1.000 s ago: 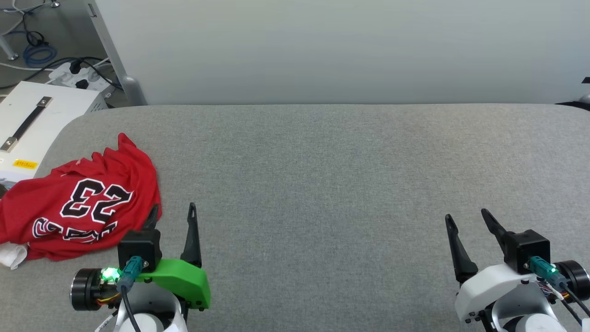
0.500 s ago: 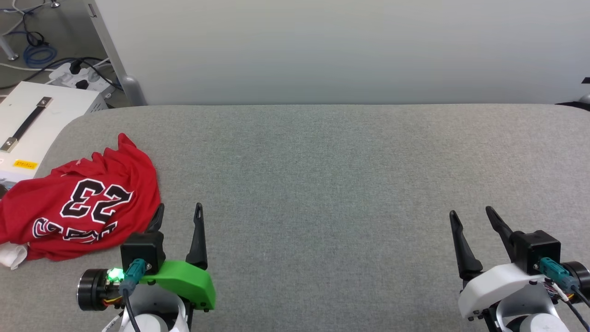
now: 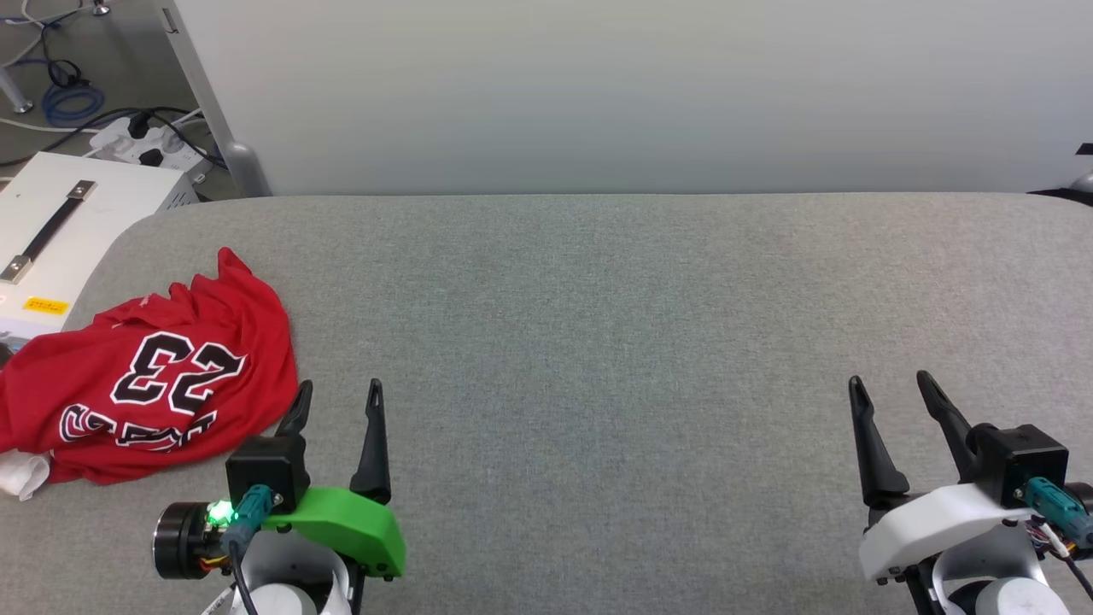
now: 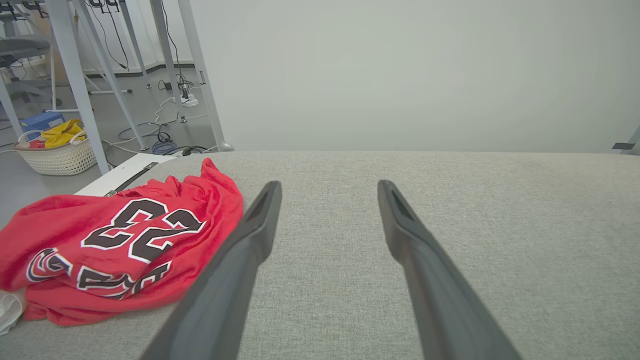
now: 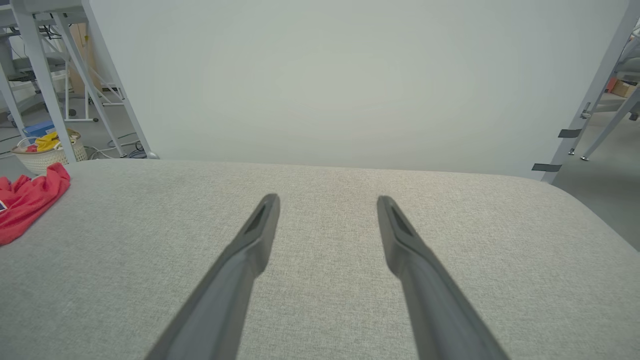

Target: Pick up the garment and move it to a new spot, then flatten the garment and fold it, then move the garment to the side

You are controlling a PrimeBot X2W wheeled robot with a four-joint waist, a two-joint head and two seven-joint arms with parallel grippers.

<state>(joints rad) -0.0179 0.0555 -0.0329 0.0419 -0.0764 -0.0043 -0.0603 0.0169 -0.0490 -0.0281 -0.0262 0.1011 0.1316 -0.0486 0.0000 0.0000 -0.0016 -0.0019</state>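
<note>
Head view: one garment (image 3: 145,376), red with an upside-down black 23, is lying crumpled at the left of the surface (image 3: 598,342), its long axis running left-right. Two grippers, left gripper (image 3: 339,386) and right gripper (image 3: 889,379), are gaping wide, both empty. Left wrist view: the garment (image 4: 115,245) is sitting at lower left. Right wrist view: its red edge is peeking in at mid-left.

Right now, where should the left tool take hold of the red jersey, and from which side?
Grip the red jersey at its rumpled right edge, coming from its right side, where the open left tool stands. The cloth rises in folds there, likely easier to pinch than the flat printed middle.
</note>
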